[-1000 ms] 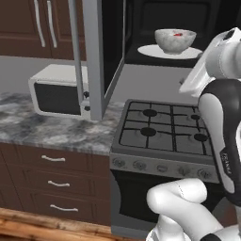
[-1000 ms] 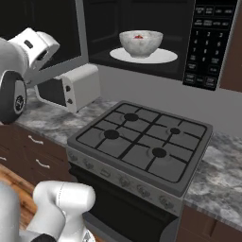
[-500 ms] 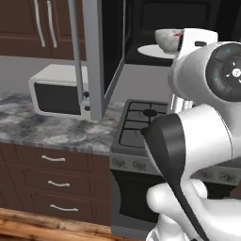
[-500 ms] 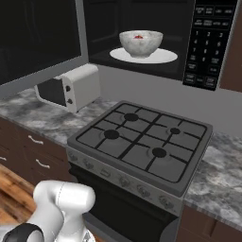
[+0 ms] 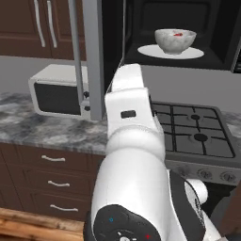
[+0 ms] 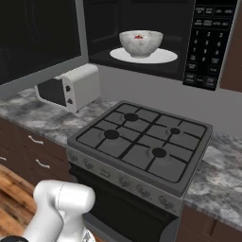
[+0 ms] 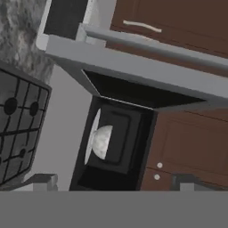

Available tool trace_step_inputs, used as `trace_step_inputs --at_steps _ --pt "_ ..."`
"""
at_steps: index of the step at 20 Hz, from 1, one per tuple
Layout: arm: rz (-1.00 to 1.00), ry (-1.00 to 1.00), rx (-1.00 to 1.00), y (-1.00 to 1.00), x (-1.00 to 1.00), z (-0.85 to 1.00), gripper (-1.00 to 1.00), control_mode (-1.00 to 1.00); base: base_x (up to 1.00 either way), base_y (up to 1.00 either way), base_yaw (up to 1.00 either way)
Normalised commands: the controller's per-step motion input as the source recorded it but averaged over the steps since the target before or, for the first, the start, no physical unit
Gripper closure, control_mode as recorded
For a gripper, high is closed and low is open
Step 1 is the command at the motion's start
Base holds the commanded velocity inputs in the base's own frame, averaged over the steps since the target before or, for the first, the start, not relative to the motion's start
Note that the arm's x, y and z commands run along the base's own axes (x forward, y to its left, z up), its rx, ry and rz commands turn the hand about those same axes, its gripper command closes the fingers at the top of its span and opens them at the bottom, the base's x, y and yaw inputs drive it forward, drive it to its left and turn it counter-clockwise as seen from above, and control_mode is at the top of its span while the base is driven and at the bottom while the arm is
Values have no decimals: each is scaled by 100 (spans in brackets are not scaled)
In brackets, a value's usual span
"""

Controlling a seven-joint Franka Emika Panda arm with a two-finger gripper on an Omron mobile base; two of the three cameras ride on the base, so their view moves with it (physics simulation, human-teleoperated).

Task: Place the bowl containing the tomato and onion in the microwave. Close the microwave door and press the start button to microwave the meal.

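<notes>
- Left base view: one bowl (image 5: 175, 41) sits on the white turntable (image 5: 170, 51) inside the microwave (image 5: 164, 30); something red shows inside the bowl. One microwave door (image 5: 93, 56) stands swung open to the left, edge-on, with one vertical silver bar handle (image 5: 76, 49). One small white toaster oven (image 5: 57, 89) on the grey marbled counter (image 5: 42, 129), left of the door. One black gas stove (image 5: 194, 134) below the microwave. Three drawer handles visible under the counter. White arm fills the lower centre.
- Right base view: same bowl (image 6: 141, 42) centred on the turntable (image 6: 143, 55) in the open microwave (image 6: 142, 33). Keypad panel (image 6: 206, 42) at the cavity's right. Door (image 6: 40, 40) open at left. Stove (image 6: 142, 142) shows four burners. Toaster oven (image 6: 71, 87) has two knobs.
- Hand view (rolled sideways): bowl (image 7: 102, 142) seen within the dark cavity (image 7: 113, 144); open door (image 7: 133, 75) above it in the frame; stove (image 7: 20, 129) at left; brown cabinets (image 7: 191, 147) at right.
- Claw (image 7: 116, 185): two fingertips at the bottom edge, well apart, holding nothing.
</notes>
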Motion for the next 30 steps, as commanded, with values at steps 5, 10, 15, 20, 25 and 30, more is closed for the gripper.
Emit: trace_step_inputs --at_steps 5,10,15,20,25,30 --pt "-14 0 -13 69 26 0 -100 -100 0 0 0" --pt "-18 1 -8 59 54 -1 -100 -100 0 0 0" --pt "-17 6 -3 52 66 0 -100 -100 0 0 0" --pt "-15 9 -1 50 69 0 -100 -100 0 0 0" --pt "-16 5 -1 48 62 0 -100 -100 0 0 0" --pt "-18 0 0 10 63 0 -100 -100 0 0 0"
